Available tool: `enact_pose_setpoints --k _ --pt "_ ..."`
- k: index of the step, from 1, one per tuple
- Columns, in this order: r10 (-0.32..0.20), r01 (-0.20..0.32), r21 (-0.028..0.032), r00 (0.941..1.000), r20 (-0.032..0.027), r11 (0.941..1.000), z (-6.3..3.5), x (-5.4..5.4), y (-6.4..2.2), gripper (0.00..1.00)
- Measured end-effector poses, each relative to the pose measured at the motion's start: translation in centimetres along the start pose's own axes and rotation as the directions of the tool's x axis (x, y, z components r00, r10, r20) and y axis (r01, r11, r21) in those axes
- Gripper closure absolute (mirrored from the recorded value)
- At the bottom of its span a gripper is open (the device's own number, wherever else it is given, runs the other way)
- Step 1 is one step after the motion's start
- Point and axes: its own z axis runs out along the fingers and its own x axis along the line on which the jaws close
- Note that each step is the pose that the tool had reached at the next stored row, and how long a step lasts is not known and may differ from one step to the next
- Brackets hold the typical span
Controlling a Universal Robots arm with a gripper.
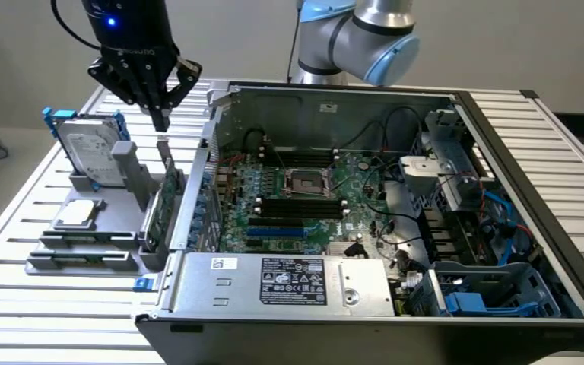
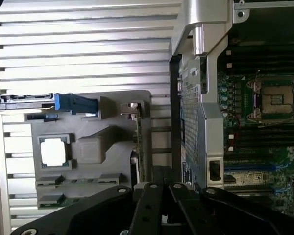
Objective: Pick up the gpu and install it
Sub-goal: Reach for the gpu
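Currently the black pincer (image 1: pixel 158 114) hangs over the gpu (image 1: pixel 162 199), fingers pinched shut on nothing and tips aimed down at the card's top edge, w/ clear air between them.

The gpu is a thin green circuit card w/ a dark face. It stands on edge in the grey plastic holder (image 1: pixel 148 260) on the slatted metal counter (image 1: pixel 28 304), just beside the outer wall of the open black PC case (image 1: pixel 322 342). A silver hard drive in a blue frame (image 1: pixel 89 156) stands in the same holder, farther to the exterior view's left.

Handling, as a guess: light, stiff, but fragile, so no squeezing chips or the contact edge. Best hold is prob. across the two flat faces near the top edge, abt mid-length, so it won't swing.

Orientation: the long axis runs along the case wall, far to near in the exterior view, and the flat faces look to that view's left & right. In the wrist view the gpu (image 2: pixel 138 142) shows edge-on as a narrow strip just ahead of the pincer (image 2: pixel 160 174).
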Motion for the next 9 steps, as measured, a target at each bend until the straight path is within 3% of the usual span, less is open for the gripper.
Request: enact_pose_setpoints --k 9 --pt "-0.004 0.005 0.0039 0.9999 -0.0129 1.0000 0.32 0.51 -0.62 0.89"
